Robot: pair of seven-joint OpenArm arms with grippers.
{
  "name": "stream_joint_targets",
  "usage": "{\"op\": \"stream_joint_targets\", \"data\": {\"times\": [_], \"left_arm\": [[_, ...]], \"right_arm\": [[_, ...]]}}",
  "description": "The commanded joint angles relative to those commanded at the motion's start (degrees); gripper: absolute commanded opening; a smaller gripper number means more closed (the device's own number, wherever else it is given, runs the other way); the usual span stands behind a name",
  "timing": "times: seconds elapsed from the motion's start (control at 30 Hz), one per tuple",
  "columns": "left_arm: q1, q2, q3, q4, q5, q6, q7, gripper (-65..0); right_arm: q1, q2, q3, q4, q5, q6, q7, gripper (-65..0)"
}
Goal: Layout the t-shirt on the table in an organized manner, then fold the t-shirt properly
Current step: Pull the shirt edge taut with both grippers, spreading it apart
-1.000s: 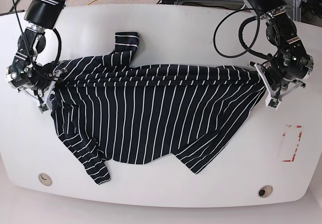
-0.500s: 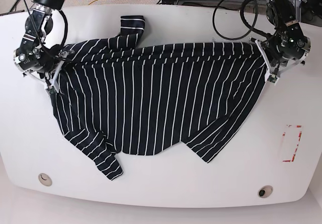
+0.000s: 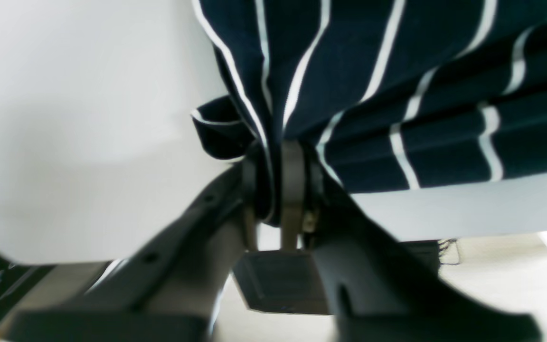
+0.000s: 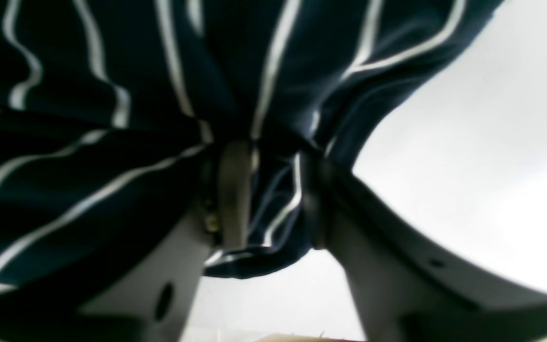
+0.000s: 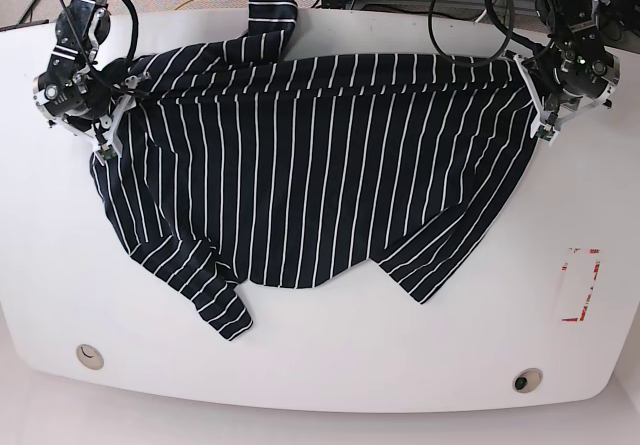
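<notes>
**T-shirt stretched between two grippers near the far edge**

T-shirt (image 5: 300, 165): one garment, black with thin white stripes, spread across the far half of the surface (image 5: 330, 365) and held by its two upper corners. One sleeve folds back at the far edge (image 5: 272, 17), the other lies crumpled toward the near left of the base view (image 5: 215, 305), and the lower hem runs ragged, with a pointed flap at the near right (image 5: 425, 275). The layout looks only partly done.

Left gripper (image 3: 283, 185) is clamped on a bunched fold of fabric, the cloth wedged between its jaws. Right gripper (image 4: 264, 190) is likewise closed on a gathered wad of cloth.

Risks, as I judge them:
- The pinches hold bunched folds, not flat edges; a further pull could let cloth slip out of one gripper, leaving the shirt skewed.
- The top edge is already at the far rim; dragging further that way could carry the folded sleeve off the surface.
- Releasing now would leave wrinkles at both corners and the crumpled sleeve untouched, which would spoil a neat fold.
- Uneven pull between the arms could twist the body.

Count: one shirt, two grippers, two round holes (image 5: 90, 355) (image 5: 527, 379) near the front edge, one red outline mark (image 5: 580, 285).
</notes>
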Motion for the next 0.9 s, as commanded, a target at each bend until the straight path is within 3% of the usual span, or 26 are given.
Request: {"op": "stream_joint_targets", "data": {"times": [0.13, 0.23, 0.47, 0.9], "left_arm": [[-3.16, -1.05, 0.0, 0.0, 0.26, 0.0, 0.0, -36.9], [-4.92, -2.99, 0.0, 0.0, 0.26, 0.0, 0.18, -31.4], [-8.44, -7.74, -0.09, 0.0, 0.09, 0.0, 0.18, -28.7], [-21.89, -7.74, 0.62, -0.18, 0.09, 0.0, 2.68, -28.7]], "right_arm": [[0.18, -0.62, 0.7, 3.87, 0.09, 0.0, 0.0, -9.5], [1.05, -0.97, 0.88, 6.51, 0.09, 0.0, 0.0, -4.6], [4.48, -1.05, 0.88, 8.09, 0.26, 0.0, 0.79, -4.6], [10.9, -0.88, 0.44, 7.56, 0.09, 0.0, 1.05, -4.3]]}}
